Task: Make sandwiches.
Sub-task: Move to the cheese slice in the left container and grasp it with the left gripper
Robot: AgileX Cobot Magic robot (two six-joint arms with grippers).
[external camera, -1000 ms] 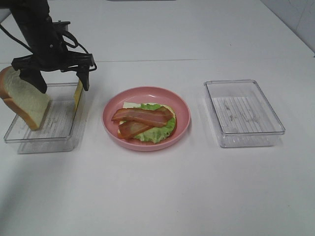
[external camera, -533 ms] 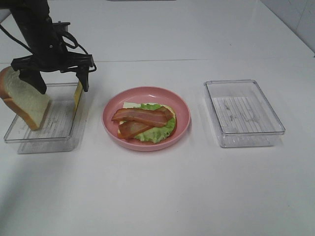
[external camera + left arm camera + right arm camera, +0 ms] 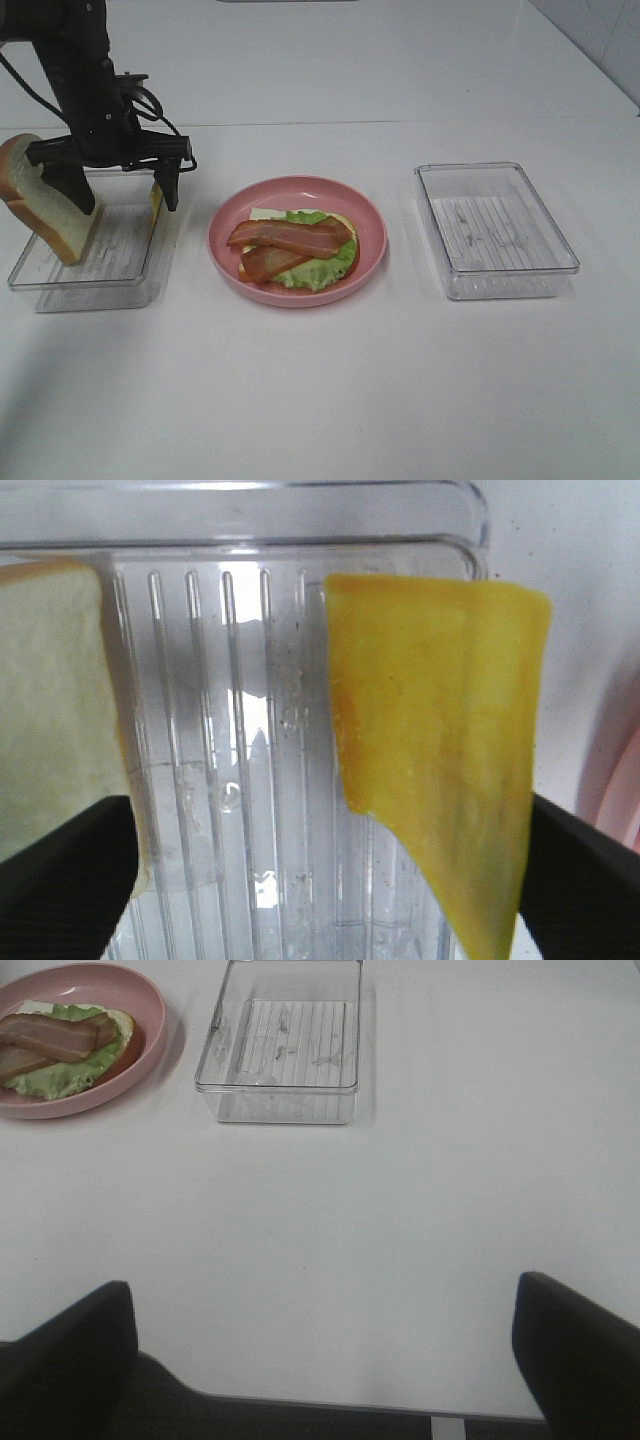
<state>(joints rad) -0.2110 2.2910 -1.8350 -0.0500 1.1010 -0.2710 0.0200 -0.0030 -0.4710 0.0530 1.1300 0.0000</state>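
Note:
An open-faced sandwich (image 3: 295, 245) of bread, green lettuce and two bacon strips lies on a pink plate (image 3: 372, 225). At the left, a thick white bread slice (image 3: 45, 210) leans on the left wall of a clear tray (image 3: 110, 250). A yellow cheese slice (image 3: 155, 200) stands against the tray's right wall. My left gripper (image 3: 122, 190) hangs open over this tray, one finger by the bread and one by the cheese. The left wrist view shows the cheese (image 3: 440, 750) between the spread fingertips (image 3: 60, 880) and the bread at the left one. My right gripper (image 3: 320, 1360) is open above bare table.
A second clear tray (image 3: 495, 230) stands right of the plate with nothing in it. In the right wrist view this tray (image 3: 285, 1055) and the plate (image 3: 150, 1020) lie far ahead of the gripper. The white table stretches around all three.
My left gripper has come down a little into the left tray, its fingers now lower beside the bread and the cheese. Nothing else has moved.

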